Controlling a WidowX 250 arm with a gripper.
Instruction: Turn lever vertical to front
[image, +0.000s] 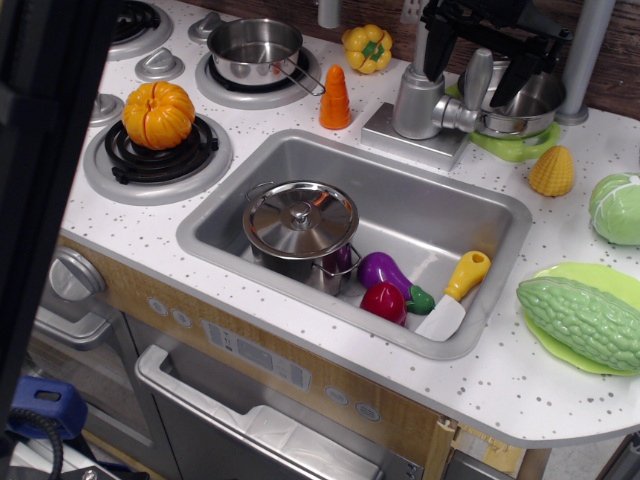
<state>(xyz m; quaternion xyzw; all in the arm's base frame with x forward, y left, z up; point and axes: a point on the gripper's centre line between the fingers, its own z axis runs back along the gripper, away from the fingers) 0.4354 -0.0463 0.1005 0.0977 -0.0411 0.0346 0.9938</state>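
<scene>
The lever (478, 75) is a short silver-grey paddle with a rounded tip. It stands about upright, joined by a stubby arm to the faucet's cylindrical body (418, 100) behind the sink. My black gripper (472, 70) comes down from the top of the view, with one finger (433, 55) left of the lever and the other finger (512, 85) right of it. The jaws are apart and straddle the paddle. I cannot tell whether a finger touches it.
A silver bowl (530, 105) on a green plate sits just behind the lever. The sink (400, 190) holds a lidded pot (300, 225), an eggplant (385, 270) and a yellow-handled knife (455, 295). A carrot (335, 98), corn (552, 170), cabbage (617, 208) and stove burners lie around.
</scene>
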